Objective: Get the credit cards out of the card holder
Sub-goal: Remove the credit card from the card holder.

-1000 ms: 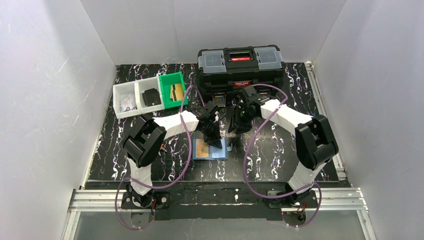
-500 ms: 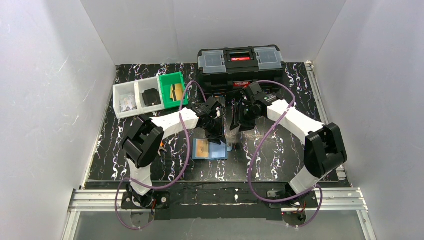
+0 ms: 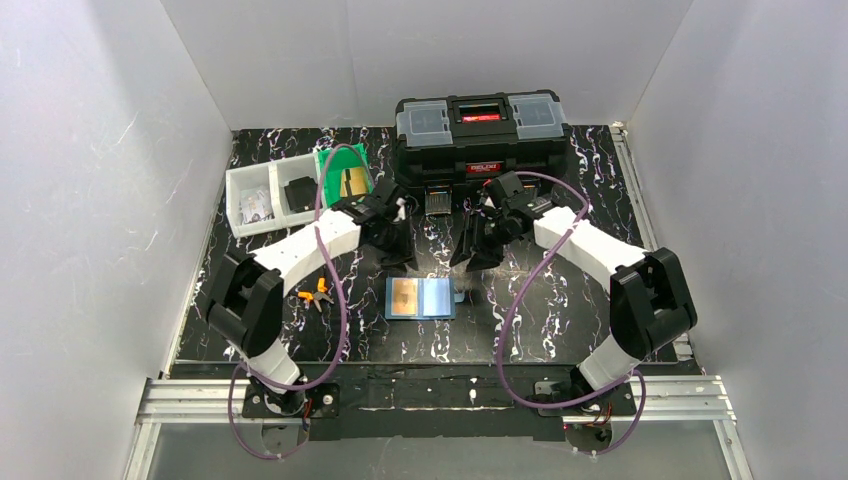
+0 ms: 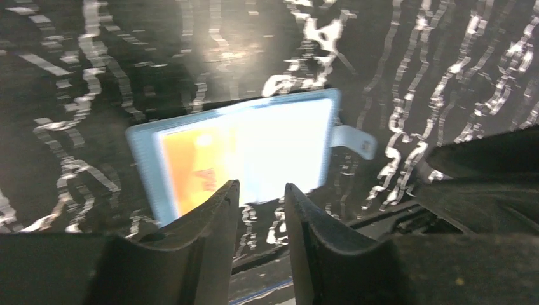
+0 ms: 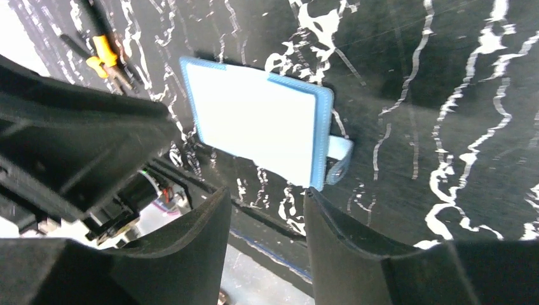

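The card holder (image 3: pixel 435 297) lies open and flat on the black marbled table, light blue panels up. An orange-tan credit card (image 3: pixel 404 295) sits in its left panel; I see no other card in it. In the left wrist view the holder (image 4: pixel 286 146) and the card (image 4: pixel 191 165) lie just beyond my left gripper (image 4: pixel 262 190), which is open and empty. From above, the left gripper (image 3: pixel 400 256) hangs behind the holder's left half. My right gripper (image 3: pixel 468 258) hovers behind its right corner, open and empty (image 5: pixel 267 197). The holder (image 5: pixel 254 121) shows its closing tab (image 5: pixel 337 155).
A black toolbox (image 3: pixel 480 135) stands at the back. A green bin (image 3: pixel 345 180) and white bins (image 3: pixel 270 198) sit at the back left. Small orange-handled pliers (image 3: pixel 315 294) lie left of the holder. White walls enclose the table.
My left gripper has opened and pulled back from the holder, up and to the left. The left elbow swung left, uncovering the pliers. The right gripper shifted slightly.
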`<state>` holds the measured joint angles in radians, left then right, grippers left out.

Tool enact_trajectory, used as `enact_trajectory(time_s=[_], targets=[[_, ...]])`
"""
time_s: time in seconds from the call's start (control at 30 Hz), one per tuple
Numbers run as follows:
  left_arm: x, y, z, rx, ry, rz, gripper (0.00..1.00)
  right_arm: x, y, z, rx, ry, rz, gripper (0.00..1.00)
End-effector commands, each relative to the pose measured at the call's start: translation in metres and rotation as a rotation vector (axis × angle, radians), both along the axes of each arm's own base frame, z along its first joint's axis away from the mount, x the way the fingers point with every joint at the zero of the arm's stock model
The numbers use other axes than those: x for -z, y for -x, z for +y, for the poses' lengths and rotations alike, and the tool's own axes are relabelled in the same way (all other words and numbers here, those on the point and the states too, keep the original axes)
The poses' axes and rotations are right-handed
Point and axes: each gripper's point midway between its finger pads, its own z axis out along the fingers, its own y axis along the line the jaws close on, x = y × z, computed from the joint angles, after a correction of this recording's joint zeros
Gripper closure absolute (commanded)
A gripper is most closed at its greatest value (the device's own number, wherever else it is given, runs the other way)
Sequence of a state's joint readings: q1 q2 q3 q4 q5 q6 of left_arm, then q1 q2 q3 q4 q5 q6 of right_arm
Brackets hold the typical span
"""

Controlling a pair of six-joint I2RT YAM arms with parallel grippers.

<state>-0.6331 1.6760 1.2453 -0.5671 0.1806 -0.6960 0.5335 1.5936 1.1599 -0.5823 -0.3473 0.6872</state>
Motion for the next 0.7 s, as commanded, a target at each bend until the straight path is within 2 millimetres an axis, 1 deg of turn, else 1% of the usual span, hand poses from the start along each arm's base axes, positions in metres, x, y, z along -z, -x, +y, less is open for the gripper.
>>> enact_trajectory(time_s=[0.0,0.07,0.13,0.4,0.5,0.67], targets=[[0.012,0.015,0.053,-0.028,-0.134,0.029,0.73,-0.013,0.007,0.034,-0.038,-0.149,0.019,0.47],[0.019,0.019,0.059,-0.029,-0.148,0.046,0.80,-0.010,0.010,0.043,-0.047,-0.168,0.040,0.47],[0.026,0.022,0.063,-0.025,-0.164,0.060,0.84,-0.007,0.013,0.051,-0.063,-0.178,0.051,0.47],[0.051,0.026,0.061,-0.024,-0.173,0.110,0.97,0.013,0.024,0.075,-0.114,-0.181,0.109,0.48],[0.060,0.028,0.060,-0.026,-0.169,0.128,1.00,0.022,0.029,0.082,-0.135,-0.174,0.127,0.48],[0.073,0.034,0.061,-0.042,-0.175,0.154,1.00,0.038,0.034,0.087,-0.152,-0.159,0.159,0.48]])
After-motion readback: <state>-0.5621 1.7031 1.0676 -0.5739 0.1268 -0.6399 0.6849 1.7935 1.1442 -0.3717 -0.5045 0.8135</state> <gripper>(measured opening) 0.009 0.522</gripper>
